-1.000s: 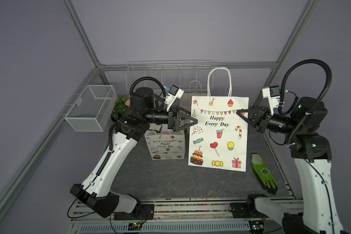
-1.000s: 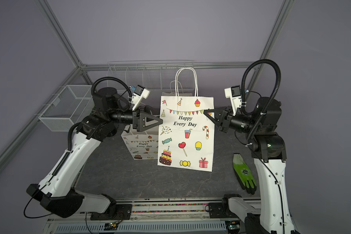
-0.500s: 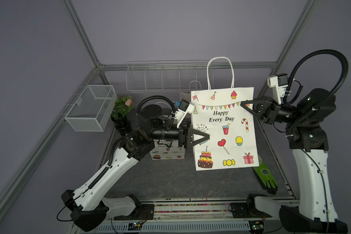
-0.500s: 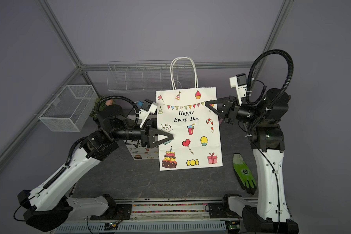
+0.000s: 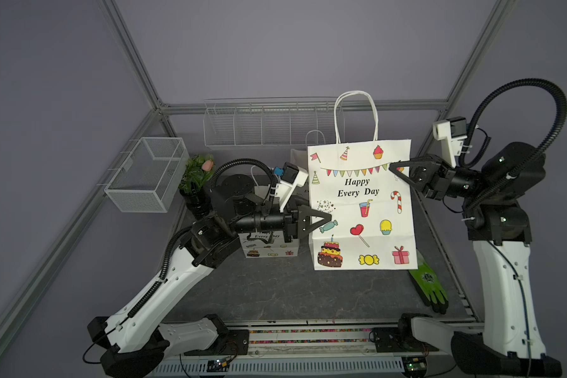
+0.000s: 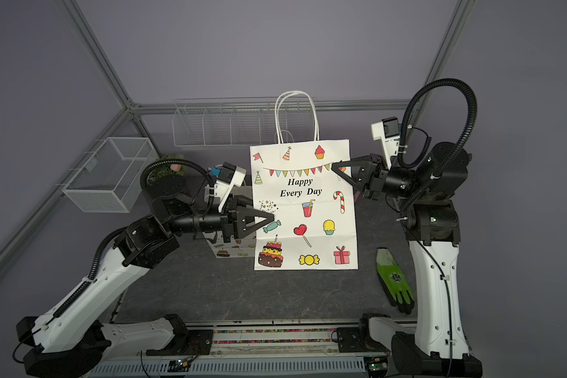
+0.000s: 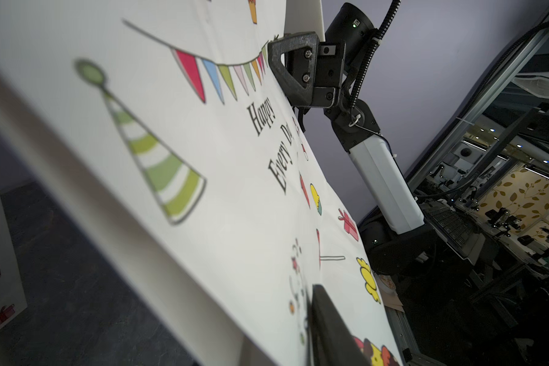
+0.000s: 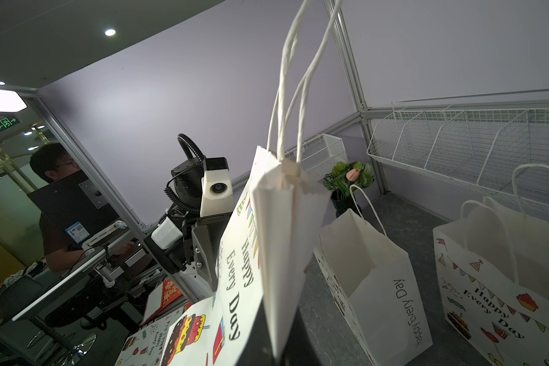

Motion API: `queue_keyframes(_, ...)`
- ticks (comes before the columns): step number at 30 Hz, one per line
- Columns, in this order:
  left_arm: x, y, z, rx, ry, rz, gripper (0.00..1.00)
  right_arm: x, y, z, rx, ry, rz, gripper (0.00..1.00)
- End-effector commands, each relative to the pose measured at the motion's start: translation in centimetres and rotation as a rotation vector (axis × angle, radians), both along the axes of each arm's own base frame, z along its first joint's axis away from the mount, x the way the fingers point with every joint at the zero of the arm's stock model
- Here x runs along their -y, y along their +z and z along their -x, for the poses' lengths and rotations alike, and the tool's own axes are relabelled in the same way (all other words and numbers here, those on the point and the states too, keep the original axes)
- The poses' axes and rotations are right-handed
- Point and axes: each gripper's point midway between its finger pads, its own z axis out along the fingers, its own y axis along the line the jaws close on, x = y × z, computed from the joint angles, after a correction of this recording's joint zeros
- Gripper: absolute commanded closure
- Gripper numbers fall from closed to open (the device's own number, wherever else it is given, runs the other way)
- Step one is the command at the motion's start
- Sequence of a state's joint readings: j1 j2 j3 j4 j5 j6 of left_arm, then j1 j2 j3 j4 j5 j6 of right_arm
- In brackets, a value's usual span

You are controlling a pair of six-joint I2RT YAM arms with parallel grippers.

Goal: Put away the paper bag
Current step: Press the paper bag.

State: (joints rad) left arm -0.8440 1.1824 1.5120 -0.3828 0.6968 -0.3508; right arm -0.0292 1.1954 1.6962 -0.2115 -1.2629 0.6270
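Observation:
The paper bag [image 5: 360,209] [image 6: 305,209] is white, printed "Happy Every Day", folded flat and held upright with its bottom edge well above the table. My right gripper [image 5: 391,166] [image 6: 334,166] is shut on its upper right edge; in the right wrist view the bag [image 8: 282,237] rises from between my dark fingers [image 8: 260,336]. My left gripper [image 5: 328,216] [image 6: 271,216] is closing round the bag's left edge at mid height. In the left wrist view one finger [image 7: 330,326] lies on the printed face [image 7: 203,221]; the other is hidden behind the bag.
A small printed bag [image 5: 269,243] stands under my left wrist and another white bag [image 5: 298,160] behind it. A green glove [image 5: 429,284] lies at the front right. A wire basket [image 5: 144,173] hangs on the left wall, a wire rack [image 5: 262,124] on the back wall, beside a potted plant [image 5: 197,176].
My left arm has come in on the bag's left edge, its jaws closing from wide open. My right gripper has raised the bag.

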Motion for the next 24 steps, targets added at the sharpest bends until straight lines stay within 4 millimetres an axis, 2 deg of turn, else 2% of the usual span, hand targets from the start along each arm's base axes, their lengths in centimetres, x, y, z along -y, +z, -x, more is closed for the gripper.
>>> queue_keyframes(1,0.2,-1.6,-0.7,-0.009,0.032,-0.052,0.75,0.1,0.8,0.4,0.050,-0.023,0.002,0.93)
queue_keyframes(6,0.3,-2.0,-1.0,-0.014,0.039,-0.062,0.78,0.0,0.5,1.6,0.078,-0.024,0.008,0.93)
queue_keyframes(11,0.2,-2.0,-1.1,-0.013,0.050,-0.064,0.58,0.0,0.8,2.4,0.111,-0.051,0.008,0.93)
queue_keyframes(14,0.3,-1.8,-1.1,-0.016,0.048,-0.055,0.57,0.0,0.6,2.6,0.117,-0.064,0.009,0.93)
queue_keyframes(20,0.6,-1.9,-1.5,-0.026,0.056,-0.057,0.78,-0.4,-0.2,3.4,0.130,-0.055,0.017,0.89)
queue_keyframes(24,0.6,-1.5,-1.5,-0.025,0.058,-0.044,0.92,-0.6,-0.5,3.9,0.135,-0.047,0.020,0.82)
